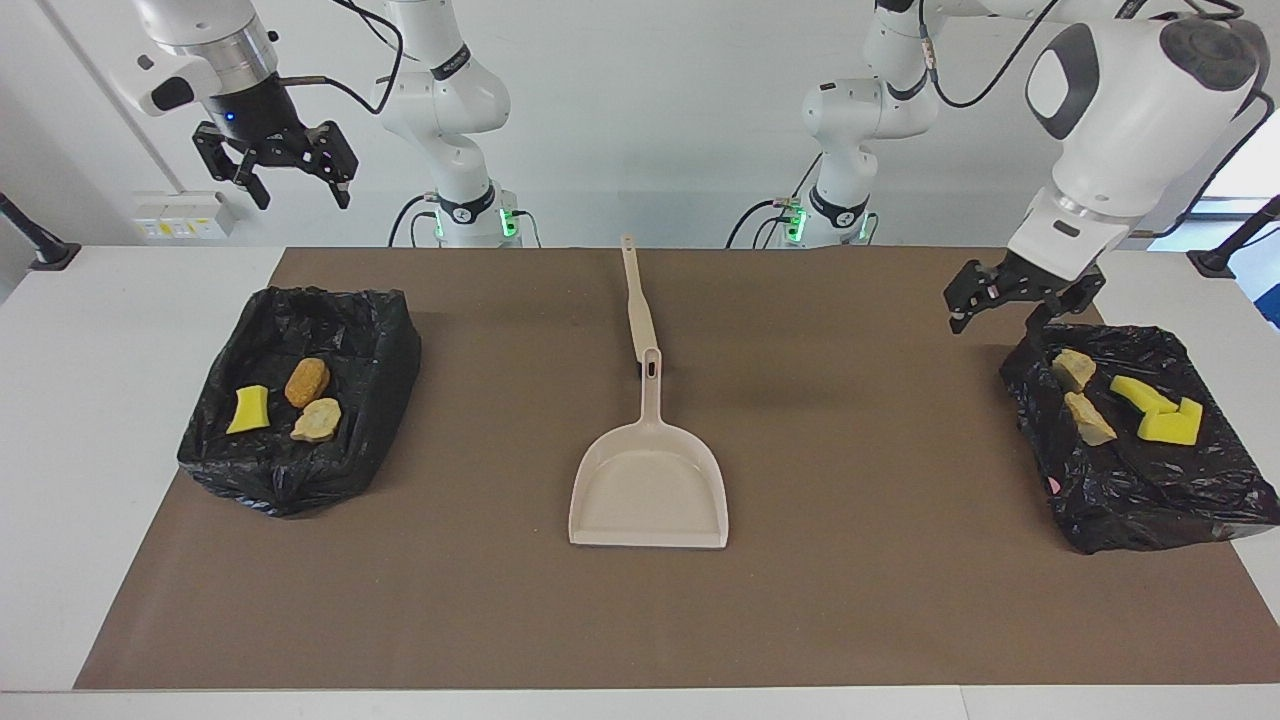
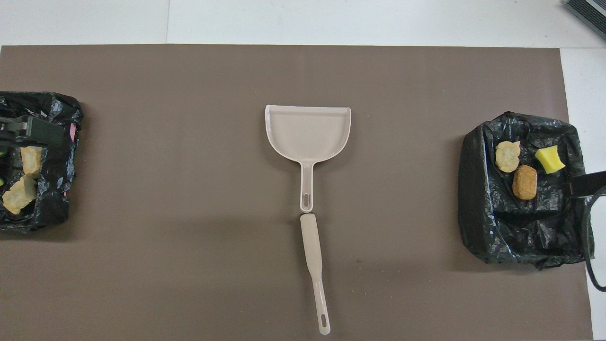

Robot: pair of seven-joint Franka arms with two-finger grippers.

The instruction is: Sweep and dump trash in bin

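The trash lies in two black-lined bins. In the bin (image 1: 262, 482) at the right arm's end are a yellow sponge bit (image 1: 247, 409), a golden-brown nugget (image 1: 307, 382) and a tan piece (image 1: 317, 420); the overhead view also shows this bin (image 2: 478, 213). In the bin (image 1: 1150, 495) at the left arm's end are two tan pieces (image 1: 1073, 369) and two yellow bits (image 1: 1168, 425). My left gripper (image 1: 997, 322) is open and empty, in the air over that bin's edge nearest the middle of the mat. My right gripper (image 1: 302, 195) is open and empty, high over its end of the table.
A beige dustpan (image 1: 648, 485) lies in the middle of the brown mat (image 1: 450, 600), its handle toward the robots. A beige brush (image 1: 636, 310) lies in line with that handle, nearer to the robots. The white table (image 1: 90, 450) borders the mat.
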